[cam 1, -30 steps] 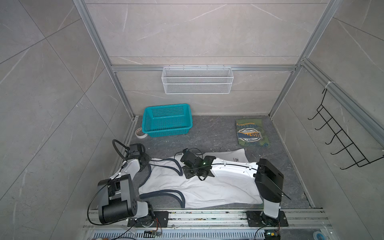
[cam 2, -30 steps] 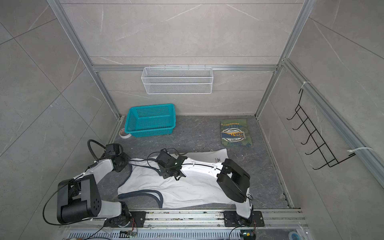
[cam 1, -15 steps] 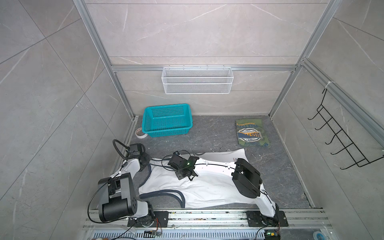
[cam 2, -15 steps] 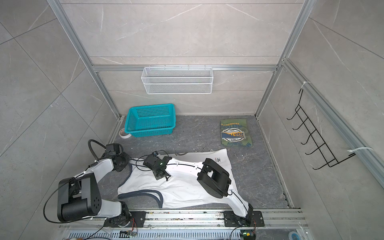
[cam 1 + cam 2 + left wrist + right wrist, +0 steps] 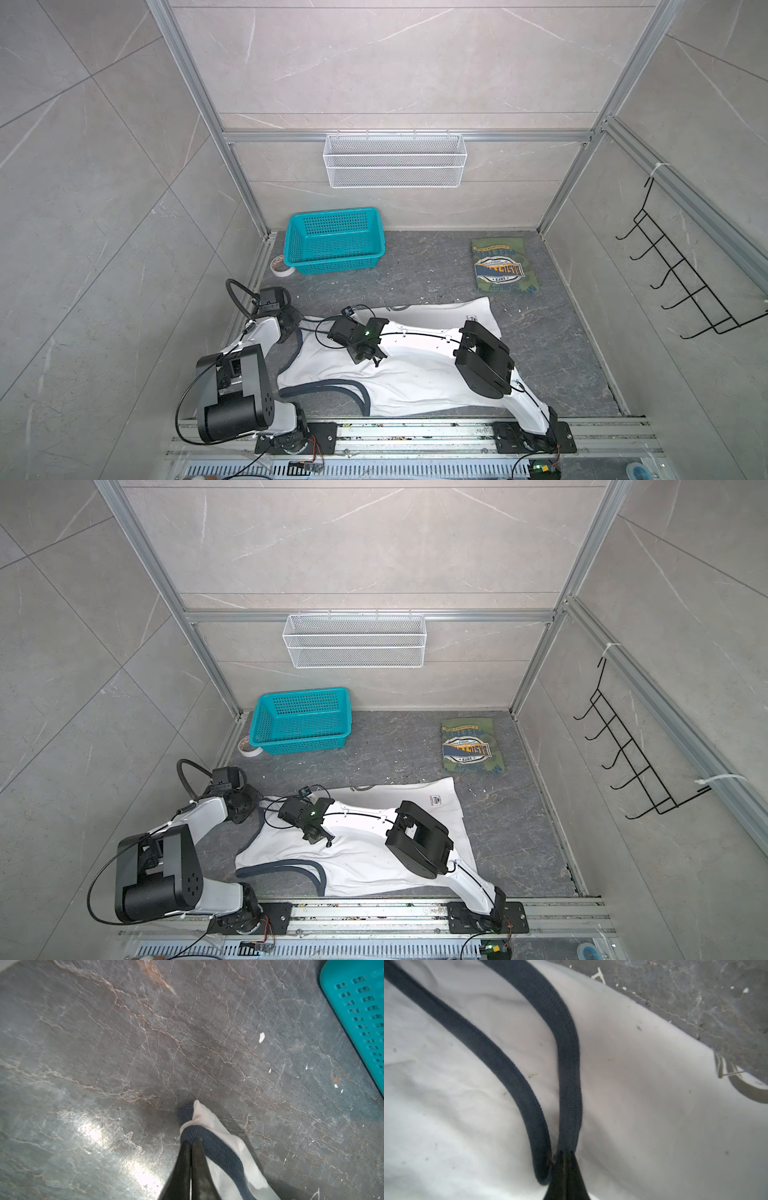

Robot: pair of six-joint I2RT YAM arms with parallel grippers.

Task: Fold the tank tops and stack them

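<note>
A teal basket [image 5: 334, 243] stands at the far left of the grey table [image 5: 436, 266], with a roll of tape [image 5: 281, 266] just beside it on its left. A white wire shelf [image 5: 395, 166] hangs on the far wall and a black hook rack [image 5: 685, 286] on the right wall. The right arm [image 5: 424, 345] lies across the white tank top [image 5: 415, 386] and hides its middle in both top views.

Only the wrist views show the grips. The left gripper [image 5: 190, 1145] is pinched together on a navy-trimmed strap end just above the table. The right gripper [image 5: 564, 1154] is clamped on the navy trim where 2 bands meet.

The white tank top lies spread and creased at the near middle, straps to the left and hem to the right. The olive green tank top [image 5: 503, 266] lies folded at the far right, graphic up, apart from the white one.
</note>
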